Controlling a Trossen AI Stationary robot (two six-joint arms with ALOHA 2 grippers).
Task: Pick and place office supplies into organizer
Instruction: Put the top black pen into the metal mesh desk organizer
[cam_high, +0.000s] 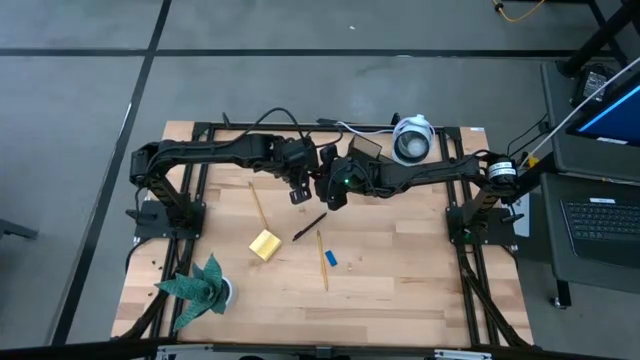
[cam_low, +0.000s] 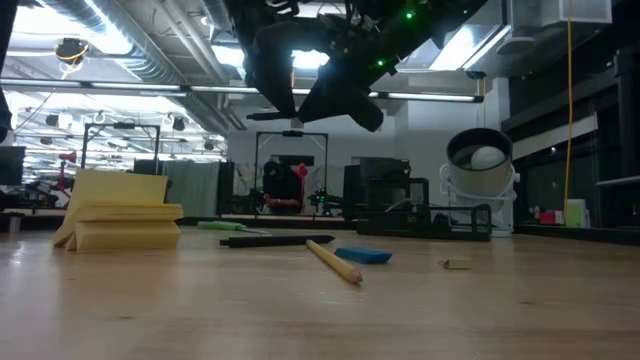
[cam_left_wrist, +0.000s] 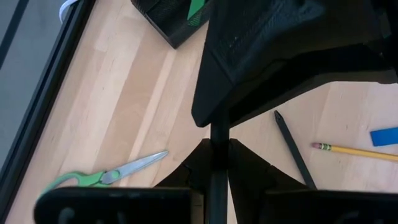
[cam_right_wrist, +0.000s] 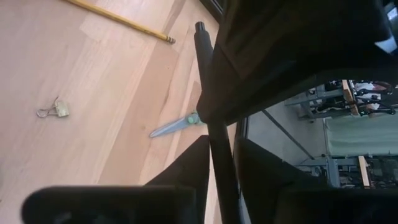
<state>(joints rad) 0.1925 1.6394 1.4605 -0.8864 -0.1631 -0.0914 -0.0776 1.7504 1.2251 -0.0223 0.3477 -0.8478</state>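
On the table, yellow sticky-note pad (cam_high: 264, 245) shows no readable writing

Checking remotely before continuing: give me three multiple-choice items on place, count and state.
1. The yellow sticky-note pad lies:
A in the organizer
B on the table
C on the white device

2. Yellow pencils on the table:
A one
B two
C four

3. The green-handled scissors are:
A flat on the table, blades closed
B standing in the organizer
C in a person's hand

Answers:
1 B, the high view shows it on bare wood.
2 B, two lie apart.
3 A, the left wrist view shows them so.
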